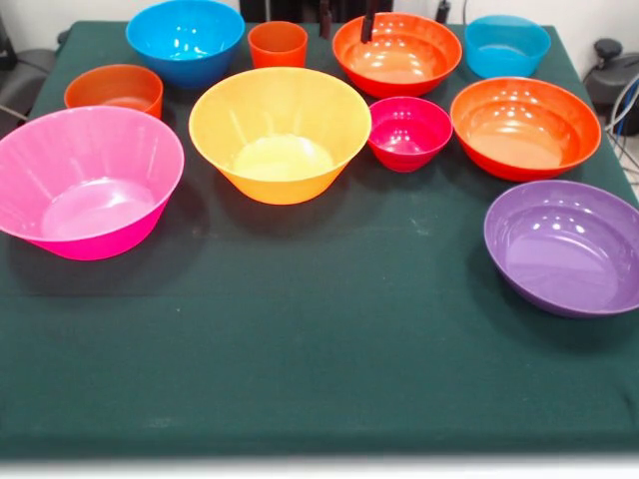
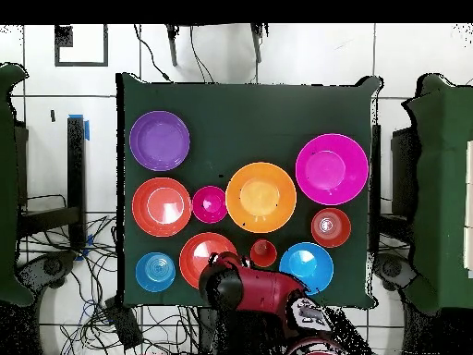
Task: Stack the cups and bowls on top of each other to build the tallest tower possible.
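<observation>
Every vessel stands apart on the green cloth. The large yellow-orange bowl (image 1: 280, 130) (image 2: 260, 196) sits mid-table with nothing in it. Around it are the large pink bowl (image 1: 90, 180), a small magenta bowl (image 1: 409, 132), a purple bowl (image 1: 564, 244), two orange-red bowls (image 1: 524, 125) (image 1: 396, 52), two blue bowls (image 1: 185, 40) (image 1: 506, 45) and a squat small orange bowl (image 1: 113, 90). The orange-red cup (image 1: 278, 45) (image 2: 263, 251) stands upright in the back row. My gripper (image 1: 367, 25) shows only as dark tips above the far orange-red bowl (image 2: 199, 251). In the overhead view the arm (image 2: 254, 291) hides it.
The front edge of the green table (image 1: 300, 359) holds nothing. Cables lie on the floor beside the robot's base (image 2: 102, 305). Dark padded chairs (image 2: 439, 185) stand at both sides of the table.
</observation>
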`<state>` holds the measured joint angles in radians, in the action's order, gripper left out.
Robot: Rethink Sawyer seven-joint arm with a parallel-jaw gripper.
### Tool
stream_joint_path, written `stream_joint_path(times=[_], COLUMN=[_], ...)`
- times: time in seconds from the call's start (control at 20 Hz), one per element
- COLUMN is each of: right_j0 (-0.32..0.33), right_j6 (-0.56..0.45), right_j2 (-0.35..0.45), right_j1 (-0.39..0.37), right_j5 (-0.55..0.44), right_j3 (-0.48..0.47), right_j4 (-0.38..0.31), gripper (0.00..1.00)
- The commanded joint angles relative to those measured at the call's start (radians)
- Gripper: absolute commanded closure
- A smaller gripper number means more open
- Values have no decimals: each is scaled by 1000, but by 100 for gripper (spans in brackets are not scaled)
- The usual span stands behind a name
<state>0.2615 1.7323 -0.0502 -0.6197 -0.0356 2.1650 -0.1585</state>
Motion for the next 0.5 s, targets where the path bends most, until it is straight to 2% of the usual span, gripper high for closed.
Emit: stream_joint_path(times=[0.05,0.1,0.25,0.5], right_j0=[-16,-91,-104,-129], right_j6=[102,170,188,202], right_j2=[69,-17,-33,-56], right_j1=[55,84,103,58], right_j5=[42,314,364,352], right_j3=[-34,-5,15,83], right_j4=[-55,-82,-79,-56], gripper=[0,0,0,0])
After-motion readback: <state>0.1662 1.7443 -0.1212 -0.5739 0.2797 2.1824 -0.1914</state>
